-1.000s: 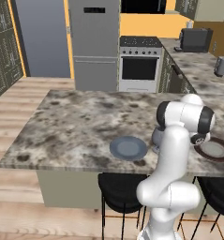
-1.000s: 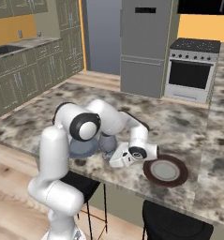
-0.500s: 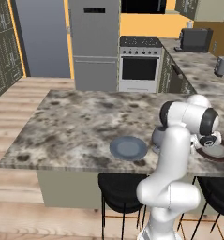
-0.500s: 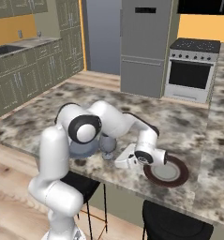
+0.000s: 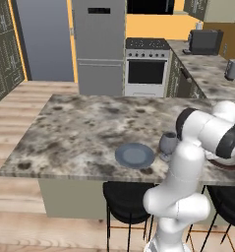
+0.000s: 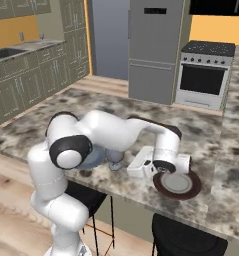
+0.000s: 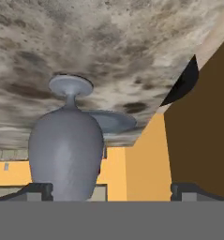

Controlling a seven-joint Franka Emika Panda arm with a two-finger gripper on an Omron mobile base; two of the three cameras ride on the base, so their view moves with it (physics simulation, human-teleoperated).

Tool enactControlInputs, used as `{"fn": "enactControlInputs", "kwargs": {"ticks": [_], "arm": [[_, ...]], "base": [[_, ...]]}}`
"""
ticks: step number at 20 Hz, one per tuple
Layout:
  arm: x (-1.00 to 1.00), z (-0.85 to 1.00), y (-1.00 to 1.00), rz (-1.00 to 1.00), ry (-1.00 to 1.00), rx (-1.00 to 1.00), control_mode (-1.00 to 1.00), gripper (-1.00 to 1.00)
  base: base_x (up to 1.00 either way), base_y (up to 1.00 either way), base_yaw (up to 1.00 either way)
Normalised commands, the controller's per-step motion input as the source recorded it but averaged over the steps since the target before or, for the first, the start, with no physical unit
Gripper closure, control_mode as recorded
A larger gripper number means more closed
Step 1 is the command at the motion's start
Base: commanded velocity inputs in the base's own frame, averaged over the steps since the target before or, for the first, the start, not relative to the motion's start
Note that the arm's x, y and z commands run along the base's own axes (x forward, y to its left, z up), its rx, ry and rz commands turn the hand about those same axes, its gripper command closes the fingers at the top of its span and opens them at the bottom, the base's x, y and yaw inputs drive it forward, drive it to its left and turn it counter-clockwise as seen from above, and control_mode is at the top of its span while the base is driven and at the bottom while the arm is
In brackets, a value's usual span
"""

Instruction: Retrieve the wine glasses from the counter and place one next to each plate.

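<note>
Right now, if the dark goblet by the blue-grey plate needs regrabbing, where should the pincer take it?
Probably the round bowl of the goblet, level, from the side away from the blue-grey plate. It stands upright on its foot, the stem is short and thin, and the plate lies close on the far side. The open pincer already faces the bowl.

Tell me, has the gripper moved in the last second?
Yes. In the right base view the gripper has swung right, away from the wine glass, and now sits by the far left edge of the brown-rimmed plate.
</note>
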Motion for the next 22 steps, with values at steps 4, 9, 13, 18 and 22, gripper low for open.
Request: {"fn": "enactControlInputs", "kwargs": {"ticks": [4, 9, 13, 18, 22], "arm": [[-0.89, 1.00, 0.00, 0.01, 0.00, -0.02, -1.00, -1.00], [-0.99, 0.93, 0.31, 0.00, -0.18, -0.02, -1.00, -1.00], [-0.66, 0.83, 0.77, 0.00, -0.28, 0.00, -1.00, -1.00], [-0.40, 0.77, 0.92, 0.01, -0.25, 0.00, -1.00, -1.00], [-0.35, 0.32, 0.44, 0.00, -0.10, 0.00, 1.00, -1.00]], "base": [[0.00, 0.00, 0.00], [0.00, 0.00, 0.00], [0.00, 0.00, 0.00], [0.00, 0.00, 0.00], [-0.50, 0.35, 0.00]]}}
